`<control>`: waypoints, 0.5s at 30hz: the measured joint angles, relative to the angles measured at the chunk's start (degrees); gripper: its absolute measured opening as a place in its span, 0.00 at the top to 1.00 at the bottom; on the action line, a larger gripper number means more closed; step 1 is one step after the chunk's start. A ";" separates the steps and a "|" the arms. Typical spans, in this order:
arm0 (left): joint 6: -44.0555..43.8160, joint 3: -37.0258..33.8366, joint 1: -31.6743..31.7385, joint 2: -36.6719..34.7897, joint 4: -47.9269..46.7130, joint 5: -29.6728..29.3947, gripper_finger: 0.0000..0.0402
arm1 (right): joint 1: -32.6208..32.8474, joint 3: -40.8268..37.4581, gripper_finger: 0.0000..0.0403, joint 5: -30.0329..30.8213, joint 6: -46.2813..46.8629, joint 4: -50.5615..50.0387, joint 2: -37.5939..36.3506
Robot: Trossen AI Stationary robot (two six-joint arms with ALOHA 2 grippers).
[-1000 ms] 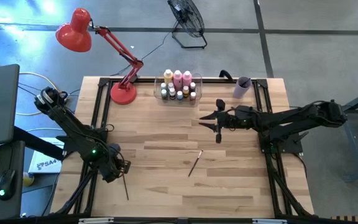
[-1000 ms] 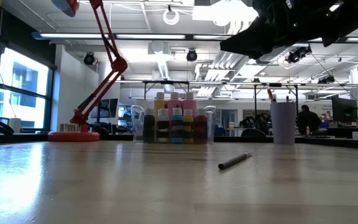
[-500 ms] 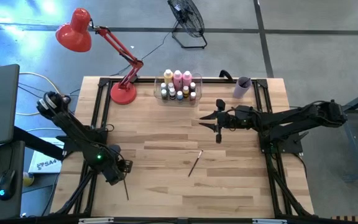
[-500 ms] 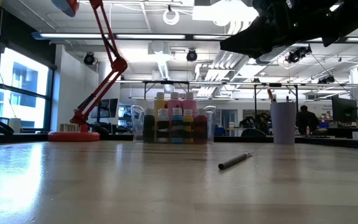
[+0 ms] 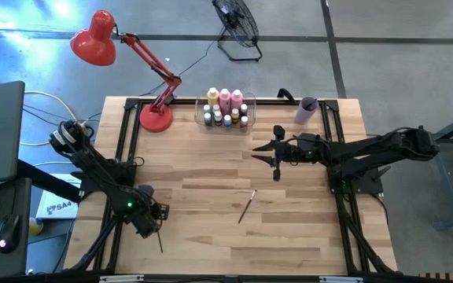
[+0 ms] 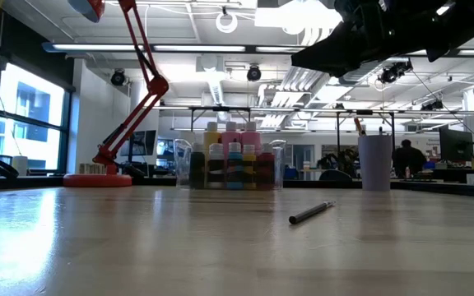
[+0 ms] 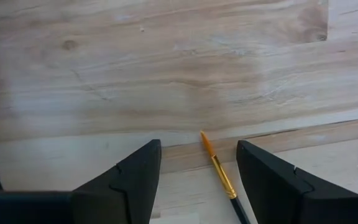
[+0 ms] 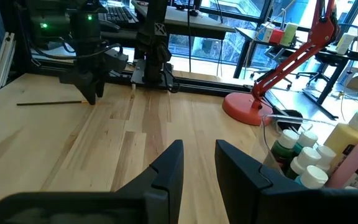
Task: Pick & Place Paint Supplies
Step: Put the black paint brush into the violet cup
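Note:
A thin paintbrush [image 7: 216,167] with an orange tip lies flat on the wooden table near its front left; it also shows in the high view [image 5: 158,238]. My left gripper [image 7: 197,163] points down over it, open, one finger on either side of the brush's tip end without touching it. A second dark paintbrush [image 5: 247,206] lies mid-table, also seen in the low view [image 6: 311,212]. Pink and yellow paint bottles and small white-capped bottles [image 5: 226,108] stand in a clear bin at the far edge. My right gripper [image 5: 272,153] hovers level over the table's centre right, open with a narrow gap [image 8: 199,163], nothing in it.
A red desk lamp [image 5: 156,118] stands at the far left, beside the bin [image 6: 278,164]. A lilac cup [image 5: 307,108] stands at the far right. Bare wood lies between the two brushes and along the near edge. A black frame [image 5: 124,149] runs round the table.
My left gripper has sunk toward the table and shifted a little toward the near edge, down over the brush at the front left. That brush and the mid-table brush have stayed where they were.

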 joint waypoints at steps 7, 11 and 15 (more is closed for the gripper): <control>-1.54 -0.10 -0.02 0.07 0.04 -1.43 0.51 | 0.00 0.00 0.79 -0.02 0.00 0.00 0.00; -2.89 -0.16 -0.02 0.11 -0.13 -1.68 0.58 | 0.02 0.00 0.79 -0.01 0.00 0.00 0.00; -4.20 -0.18 -0.02 0.11 -0.23 -1.79 0.63 | 0.00 0.00 0.79 -0.02 0.00 0.00 0.00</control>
